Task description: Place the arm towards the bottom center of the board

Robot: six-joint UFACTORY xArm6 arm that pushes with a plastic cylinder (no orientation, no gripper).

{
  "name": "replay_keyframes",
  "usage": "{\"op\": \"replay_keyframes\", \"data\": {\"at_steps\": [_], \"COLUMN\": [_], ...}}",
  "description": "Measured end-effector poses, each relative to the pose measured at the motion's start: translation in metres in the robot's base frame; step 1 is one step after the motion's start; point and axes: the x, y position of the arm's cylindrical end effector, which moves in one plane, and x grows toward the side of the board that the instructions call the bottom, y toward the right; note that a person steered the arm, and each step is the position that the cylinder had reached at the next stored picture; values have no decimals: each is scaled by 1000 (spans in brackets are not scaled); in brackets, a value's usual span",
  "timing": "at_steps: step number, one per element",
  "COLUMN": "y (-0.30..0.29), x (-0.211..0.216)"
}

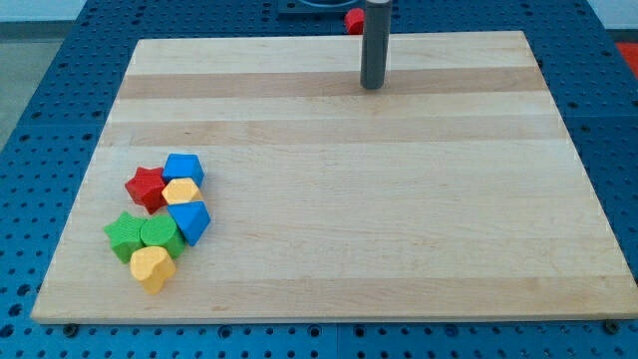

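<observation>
My tip [373,86] is the lower end of a dark rod that comes down near the view's top centre of the wooden board [399,219]. It stands far from the blocks, up and to the right of them. The blocks sit in a cluster at the view's lower left: a red star [146,186], a blue block [183,168], a yellow block [182,191], a second blue block [189,220], a green star [124,234], a green block [159,234] and a yellow heart [152,267].
A red block [354,19] lies off the board at the view's top, just left of the rod. The board rests on a blue perforated table [40,120].
</observation>
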Motion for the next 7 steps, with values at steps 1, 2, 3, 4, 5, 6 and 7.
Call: {"op": "replay_keyframes", "data": {"at_steps": [1,2,3,4,5,6,7], "y": [-12,-11,-45,-44,-43,-43,-23], "x": [29,44,112,122,96,7,-67]}}
